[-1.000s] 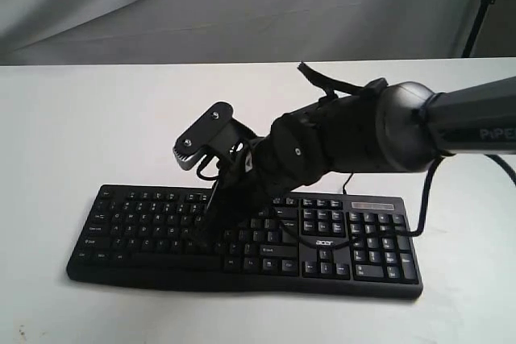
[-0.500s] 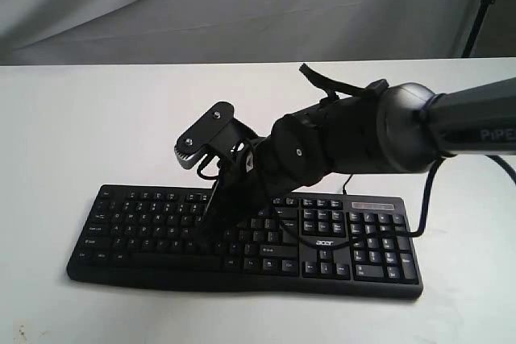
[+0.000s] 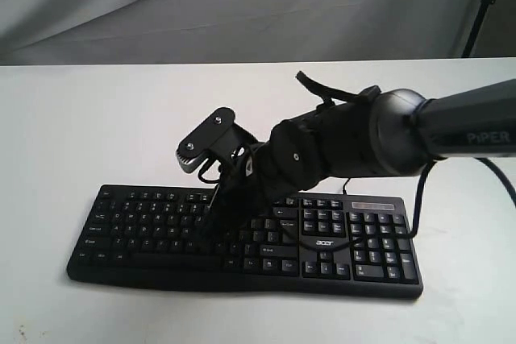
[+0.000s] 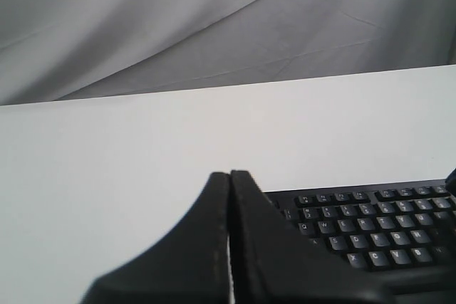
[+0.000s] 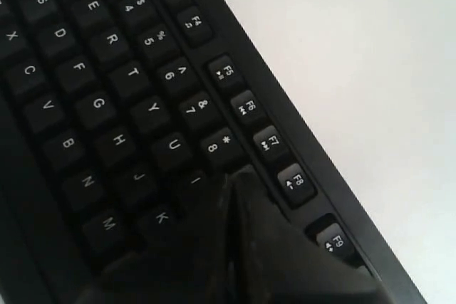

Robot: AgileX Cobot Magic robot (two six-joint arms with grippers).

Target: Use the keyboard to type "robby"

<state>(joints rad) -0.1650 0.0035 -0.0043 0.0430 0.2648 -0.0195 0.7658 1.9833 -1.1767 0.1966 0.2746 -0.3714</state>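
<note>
Exterior view: right hand (image 3: 211, 226) nearly still over keyboard (image 3: 145, 217).

Right tool: the black two-finger right tool (image 3: 214, 217) still has its tip over the upper letter rows of the wide black plastic keyboard (image 3: 363, 241). It sits at about the same rows as before. The right wrist view puts it (image 5: 231, 179) by the I and 8 keys.
Wrist camera: grey bracket (image 3: 206, 141) nudged right.
Right arm: large grey round joint (image 3: 395, 130) slid left and a touch lower; white PiPER lettering (image 3: 488, 137) shifted left with it.
Cable: black loop (image 3: 316, 84) on top of the arm sits lower.
</note>
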